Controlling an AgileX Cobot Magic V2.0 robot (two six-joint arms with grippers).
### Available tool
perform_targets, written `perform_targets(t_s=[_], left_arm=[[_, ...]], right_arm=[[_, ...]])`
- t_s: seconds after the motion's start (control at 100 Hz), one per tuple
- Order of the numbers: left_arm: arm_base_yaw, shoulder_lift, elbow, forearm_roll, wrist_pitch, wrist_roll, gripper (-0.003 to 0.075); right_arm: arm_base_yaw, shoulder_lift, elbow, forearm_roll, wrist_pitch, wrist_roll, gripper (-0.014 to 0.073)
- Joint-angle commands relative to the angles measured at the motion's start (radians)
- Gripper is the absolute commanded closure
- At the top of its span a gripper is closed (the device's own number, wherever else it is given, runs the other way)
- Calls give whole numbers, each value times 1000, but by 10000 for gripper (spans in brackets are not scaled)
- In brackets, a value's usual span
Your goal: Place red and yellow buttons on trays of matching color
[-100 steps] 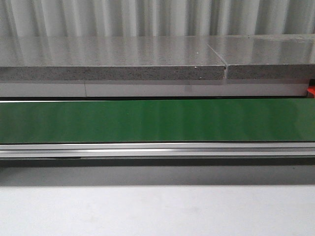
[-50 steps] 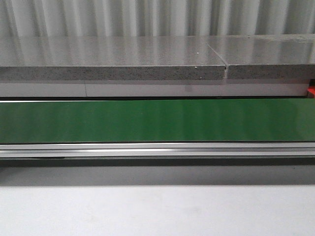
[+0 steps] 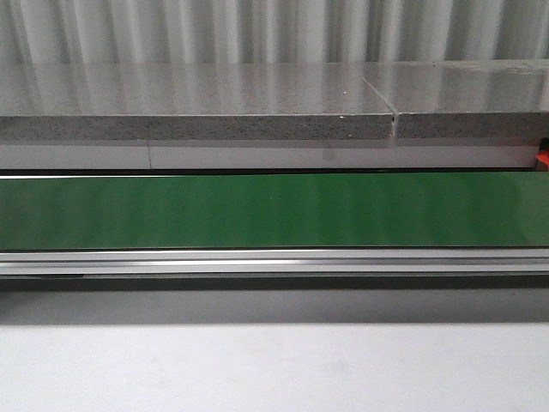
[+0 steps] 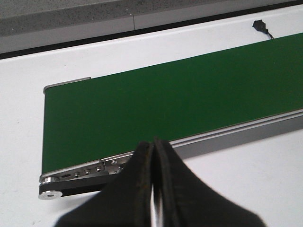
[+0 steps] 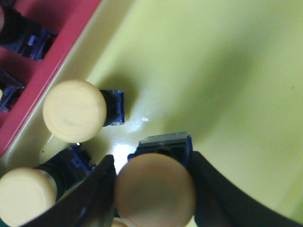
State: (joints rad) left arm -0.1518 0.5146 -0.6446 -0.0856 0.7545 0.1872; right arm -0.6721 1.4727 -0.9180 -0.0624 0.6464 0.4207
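Note:
In the right wrist view my right gripper (image 5: pixel 154 163) is shut on a yellow button (image 5: pixel 155 189) with a blue-black base. It holds the button just over the floor of the yellow tray (image 5: pixel 213 71). Two more yellow buttons (image 5: pixel 74 110) (image 5: pixel 23 196) lie in that tray beside it. The red tray (image 5: pixel 61 28) adjoins it and holds dark button bodies (image 5: pixel 23 33); their caps are mostly out of view. My left gripper (image 4: pixel 154 144) is shut and empty, above the white table by the near rail of the green conveyor belt (image 4: pixel 165 99). Neither gripper shows in the front view.
The front view shows only the green belt (image 3: pixel 274 210), its metal rail (image 3: pixel 274 260), a grey stone ledge (image 3: pixel 189 112) behind it and a small red object (image 3: pixel 543 160) at the right edge. A black cable plug (image 4: pixel 261 26) lies beyond the belt.
In the front view a dark shadow under the belt's rail at the left has shrunk toward the left edge. The belt and the ledge look the same.

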Motion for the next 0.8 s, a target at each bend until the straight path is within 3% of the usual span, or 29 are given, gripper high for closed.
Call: perform_targets(t_s=[0.0, 0.29, 0.55, 0.79], left_arm=[[-3, 4, -27, -9, -70, -8, 741], [-3, 4, -27, -9, -70, -8, 741], [-3, 4, -27, -9, -70, -8, 741], [-3, 4, -27, -9, -70, -8, 741]], right_arm=[[-3, -4, -23, 5, -48, 1, 571], [-3, 40, -22, 14, -50, 1, 546], [-3, 41, -22, 14, -48, 1, 161], [-3, 41, -22, 14, -46, 1, 140]])
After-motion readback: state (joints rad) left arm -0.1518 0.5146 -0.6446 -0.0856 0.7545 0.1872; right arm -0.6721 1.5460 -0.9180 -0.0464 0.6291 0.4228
